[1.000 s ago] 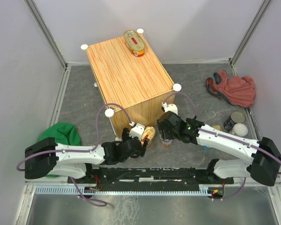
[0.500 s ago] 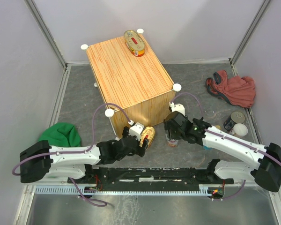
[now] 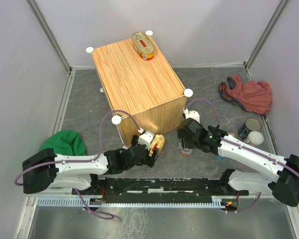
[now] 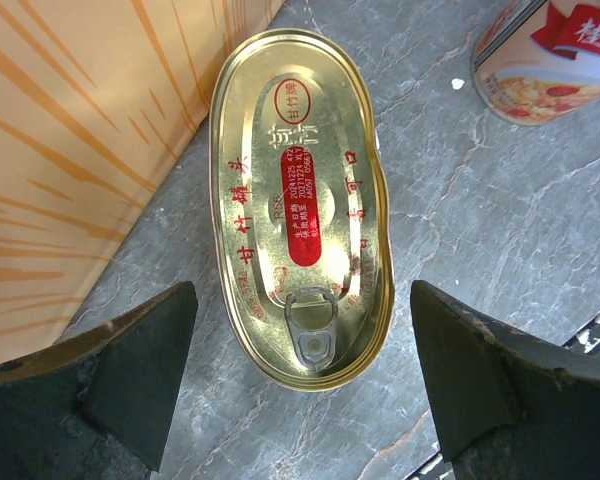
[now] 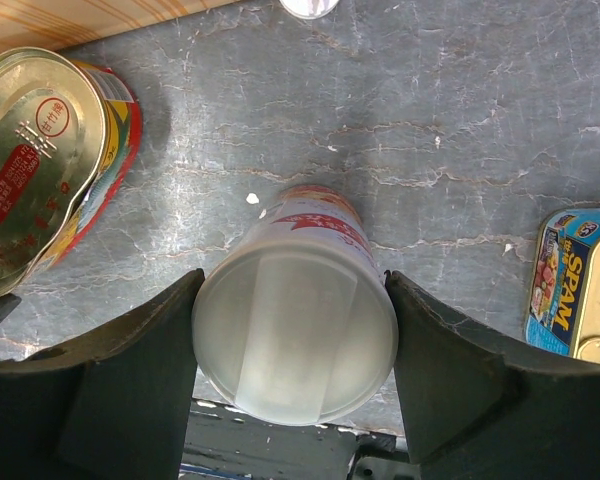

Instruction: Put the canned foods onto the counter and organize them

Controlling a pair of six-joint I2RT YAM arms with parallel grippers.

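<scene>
LAB TEST CELL: I work in a booth of plain pale walls (image 3: 20, 89) braced by metal posts (image 3: 49, 32), on a grey stone-patterned mat (image 3: 209, 84). My left arm (image 3: 74, 167) and right arm (image 3: 249, 154) are bolted to a black rail (image 3: 159, 188), with purple cables (image 3: 122, 111) looping loose. The counter here is only a wood-grain box (image 3: 134, 79) with white knobs (image 3: 89, 50).
</scene>
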